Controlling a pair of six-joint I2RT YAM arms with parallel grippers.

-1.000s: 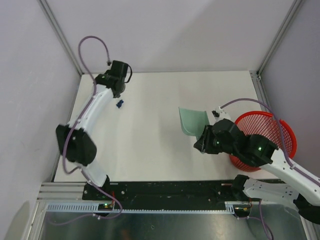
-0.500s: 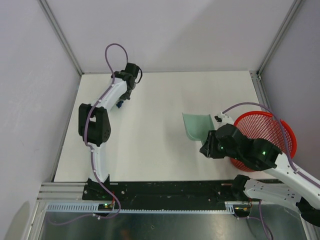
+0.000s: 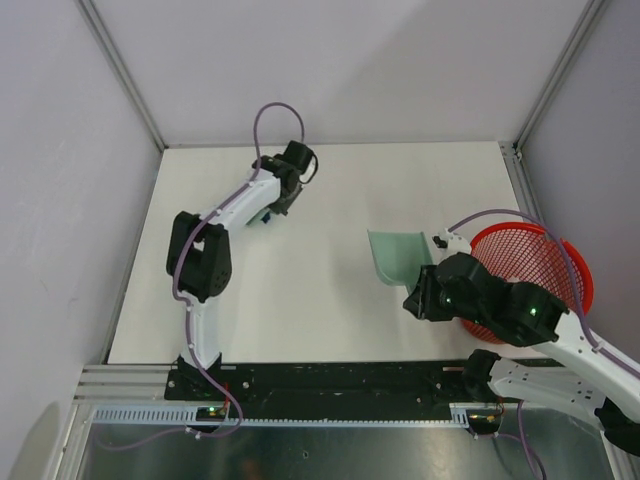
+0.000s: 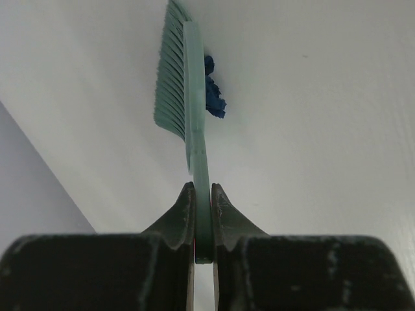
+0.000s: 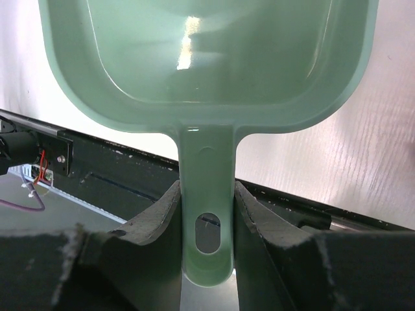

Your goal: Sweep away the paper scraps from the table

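My left gripper (image 4: pixel 203 194) is shut on the handle of the pale green brush (image 4: pixel 175 78). The dark blue paper scraps (image 4: pixel 213 91) lie bunched against the right side of the brush head on the white table (image 4: pixel 311 97). In the top view the left gripper (image 3: pixel 288 178) is at the far middle-left of the table (image 3: pixel 320 300), and a bit of the brush and scraps (image 3: pixel 266 217) shows beside the arm. My right gripper (image 5: pixel 207 207) is shut on the handle of the pale green dustpan (image 5: pixel 207 58), which sits at the table's right (image 3: pixel 398 255); its pan holds nothing.
A red mesh basket (image 3: pixel 548 258) stands at the right edge, partly under my right arm. Grey walls and metal frame posts close the far and side edges. A black rail (image 3: pixel 340 378) runs along the near edge.
My left arm has swung right along the far side of the table, carrying the brush and pushing the scraps right. My right gripper and the dustpan have shifted slightly right and nearer.
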